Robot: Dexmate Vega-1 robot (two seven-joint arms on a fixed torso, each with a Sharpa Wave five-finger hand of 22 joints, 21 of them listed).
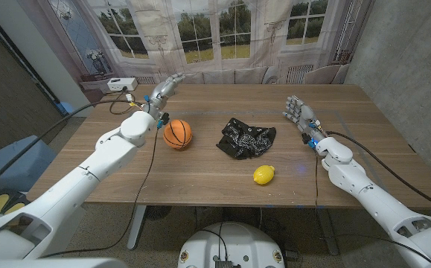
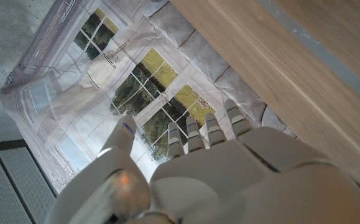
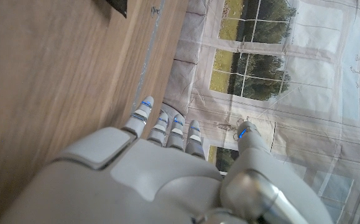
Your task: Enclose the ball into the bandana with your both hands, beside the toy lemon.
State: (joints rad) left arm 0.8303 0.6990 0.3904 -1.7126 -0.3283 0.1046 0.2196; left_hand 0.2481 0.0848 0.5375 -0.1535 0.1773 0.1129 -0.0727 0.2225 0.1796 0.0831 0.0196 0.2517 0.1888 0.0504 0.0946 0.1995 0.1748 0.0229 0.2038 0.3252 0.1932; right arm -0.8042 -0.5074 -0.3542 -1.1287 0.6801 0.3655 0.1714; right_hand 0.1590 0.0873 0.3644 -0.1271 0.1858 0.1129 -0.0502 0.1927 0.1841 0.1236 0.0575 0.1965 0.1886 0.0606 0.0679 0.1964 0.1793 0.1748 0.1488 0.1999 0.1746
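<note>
one ball, one crumpled bandana, one toy lemon on the worktop — the ball lies apart from the cloth, so nothing is wrapped yet. left hand and right hand hover empty, fingers spread, flanking the items — likely ready to reach in.

The surface is wood with a matt finish and a fine straight grain. The ball looks like rubber, orange, slightly pebbled, with black seams. The bandana is soft black cloth with a white print, crumpled and matt. The lemon is smooth yellow plastic with a light shine. The left robot hand and the right robot hand have smooth, pale grey plastic shells, a little glossy. Behind the surface hangs a printed cloth backdrop, creased and matt
</note>
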